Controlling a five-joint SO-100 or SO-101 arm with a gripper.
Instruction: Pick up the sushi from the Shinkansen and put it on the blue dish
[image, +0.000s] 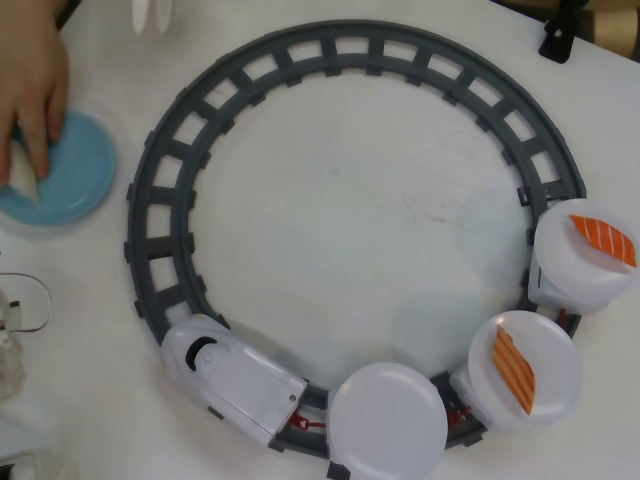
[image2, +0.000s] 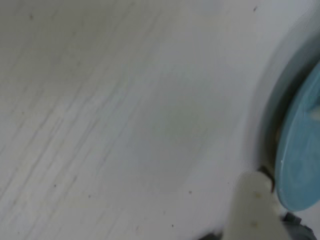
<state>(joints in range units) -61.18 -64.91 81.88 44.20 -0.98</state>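
Overhead view shows a grey plastic ring of toy track (image: 160, 215) lying on the white desk (image: 360, 210), with the white toy Shinkansen bullet train (image: 232, 378) at the lower left of the loop. Behind it come three cars topped by round white plates. The first plate (image: 388, 420) is bare. The middle plate (image: 530, 368) carries the sushi (image: 513, 368), a small nigiri with a dull pale-orange, thinly striped top; its long axis runs from upper left to lower right in this view. The last plate (image: 585, 262) holds a vivid red-orange salmon piece (image: 603, 240) with broad white stripes.

Far across the ring, at the left edge, sits the glossy light-blue round dish (image: 62, 170). A person's bare hand (image: 30, 85) rests on it, fingers over a pale cream-white piece (image: 22, 172).

Wrist view gives mostly blurred desk surface, with the blue dish's rim (image2: 300, 155) at the right edge and a pale, out-of-focus shape (image2: 255, 210) low in the frame that may be part of the robot's hand. Whether that hand is released or clenched I cannot tell.

Judging from this, the robot's hand sits close to the dish, so the sushi lies well apart from it, on the opposite side of the track. Any reach must cross the loop, and the person's hand is on the dish.
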